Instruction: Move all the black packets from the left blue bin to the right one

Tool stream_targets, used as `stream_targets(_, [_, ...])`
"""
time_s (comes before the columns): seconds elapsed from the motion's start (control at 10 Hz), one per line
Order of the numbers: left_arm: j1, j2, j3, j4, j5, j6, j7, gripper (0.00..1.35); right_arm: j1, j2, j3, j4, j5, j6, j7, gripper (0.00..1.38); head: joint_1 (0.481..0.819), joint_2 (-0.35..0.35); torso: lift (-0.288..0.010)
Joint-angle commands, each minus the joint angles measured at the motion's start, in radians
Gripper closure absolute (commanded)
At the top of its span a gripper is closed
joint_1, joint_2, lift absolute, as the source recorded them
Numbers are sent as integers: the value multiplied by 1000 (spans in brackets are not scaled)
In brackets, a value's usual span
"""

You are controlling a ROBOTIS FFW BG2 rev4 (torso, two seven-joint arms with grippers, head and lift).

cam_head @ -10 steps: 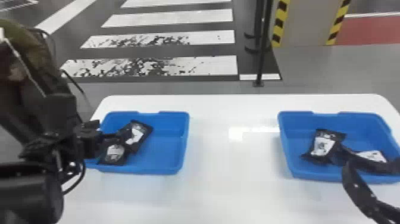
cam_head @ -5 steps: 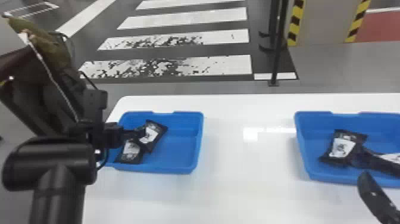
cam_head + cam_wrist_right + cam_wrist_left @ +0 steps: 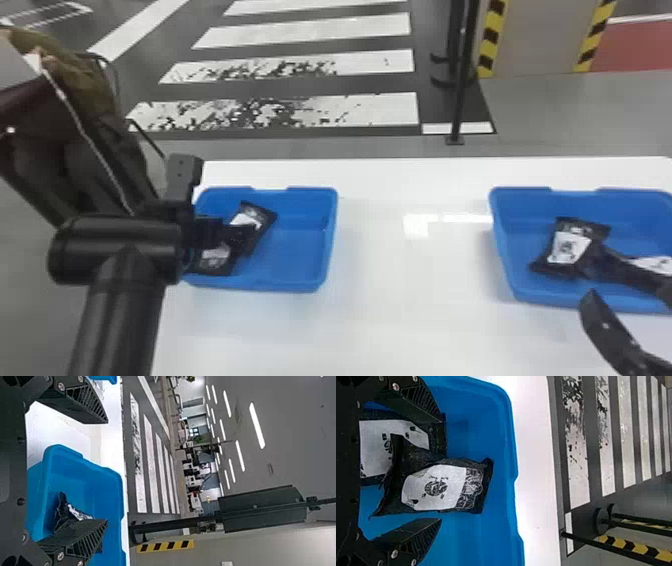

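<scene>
The left pincer (image 3: 244, 235) and the right pincer (image 3: 592, 274) each have their two black fingers spread wide apart.

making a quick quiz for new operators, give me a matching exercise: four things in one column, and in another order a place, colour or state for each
1. left gripper
2. right gripper
3. table
4. left blue bin

A. white
B. has one black packet lying partly over another
C. open, at the right blue bin
D. open, over the left blue bin

Pairs: 1-D; 2-C; 3-A; 4-B
</scene>
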Motion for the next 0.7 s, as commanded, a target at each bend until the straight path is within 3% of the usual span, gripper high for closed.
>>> stream_targets(0.0, [-29, 2, -20, 54, 0, 2, -1, 154, -7, 0, 3, 10, -6, 7, 1, 137, 695, 178, -140])
stream_targets(0.2, [-53, 8, -30, 106, 16, -20, -7, 259, -19, 0, 9, 23, -10, 10, 7, 137, 695, 173, -140])
stream_targets(0.4, [-58, 13, -36, 140, 40, -18, -19, 806, -22, 0, 13, 37, -20, 15, 11, 137, 695, 165, -140])
stream_targets(0.6, [-68, 17, -60, 137, 12, -84, -48, 846, -24, 0, 13, 40, -22, 22, 11, 137, 695, 160, -140])
